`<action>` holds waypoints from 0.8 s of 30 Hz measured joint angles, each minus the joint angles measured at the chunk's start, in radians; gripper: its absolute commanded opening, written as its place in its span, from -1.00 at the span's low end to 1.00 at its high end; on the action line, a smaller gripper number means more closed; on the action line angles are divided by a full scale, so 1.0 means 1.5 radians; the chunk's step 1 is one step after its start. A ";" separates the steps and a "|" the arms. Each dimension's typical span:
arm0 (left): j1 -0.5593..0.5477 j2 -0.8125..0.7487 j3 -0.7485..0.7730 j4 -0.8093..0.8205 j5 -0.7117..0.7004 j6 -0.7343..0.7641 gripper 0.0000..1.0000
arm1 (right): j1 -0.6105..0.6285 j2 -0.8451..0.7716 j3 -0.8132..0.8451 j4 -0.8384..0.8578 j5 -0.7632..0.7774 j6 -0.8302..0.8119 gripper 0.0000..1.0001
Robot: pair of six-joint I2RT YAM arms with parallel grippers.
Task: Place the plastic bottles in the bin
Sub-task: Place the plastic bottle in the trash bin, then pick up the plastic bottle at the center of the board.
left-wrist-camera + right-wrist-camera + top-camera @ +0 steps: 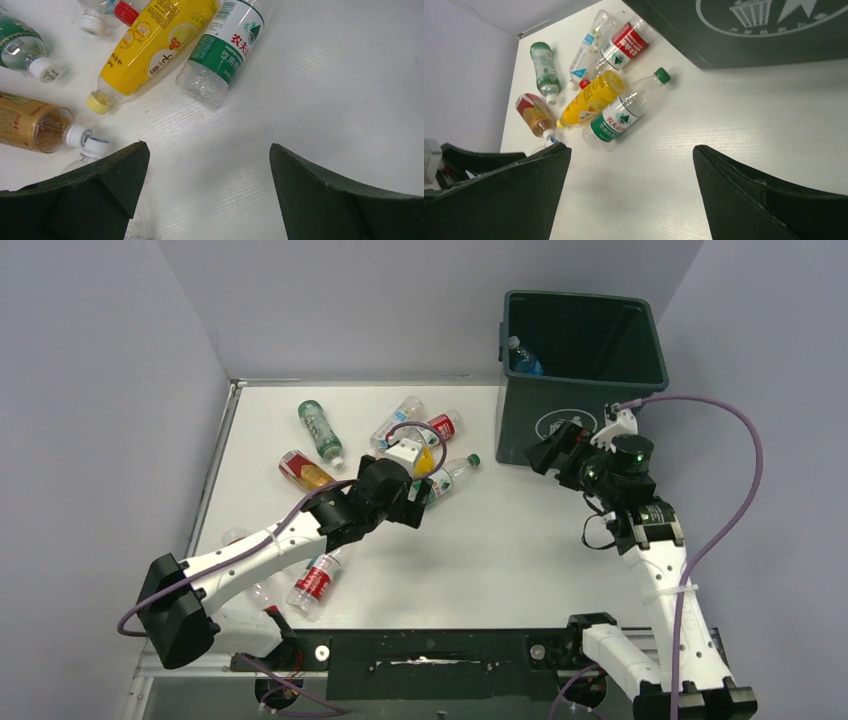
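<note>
We find the left gripper [207, 148] with its fingers spread wide and nothing between them; only bare table [325, 100] shows in the gap. The yellow bottle [150, 47] and the green-label bottle [225, 45] lie flat, side by side, just beyond the fingertips, so we judge a grasp across one barrel to be the step in hand. The left arm reaches from its near-left base toward the table centre, wrist pitched down over the cluster.

The right gripper [631, 148] is likewise released and empty, near the front wall of the bin [560, 430] at the far right and pointing left. One blue-label bottle [523, 360] lies inside the bin. The right arm rises bent from its near-right base.
</note>
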 measured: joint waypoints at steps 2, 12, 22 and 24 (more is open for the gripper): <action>0.005 0.016 0.004 0.008 0.000 0.006 0.87 | 0.004 -0.041 -0.037 -0.020 -0.002 0.001 0.96; 0.021 0.104 0.015 0.020 -0.001 0.028 0.94 | 0.006 -0.276 -0.198 -0.043 -0.053 0.039 0.96; 0.023 0.164 0.047 0.021 -0.006 0.042 0.94 | 0.009 -0.290 -0.258 -0.064 -0.070 0.056 0.96; 0.023 0.175 0.055 0.021 -0.009 0.046 0.94 | 0.009 -0.290 -0.261 -0.062 -0.073 0.056 0.95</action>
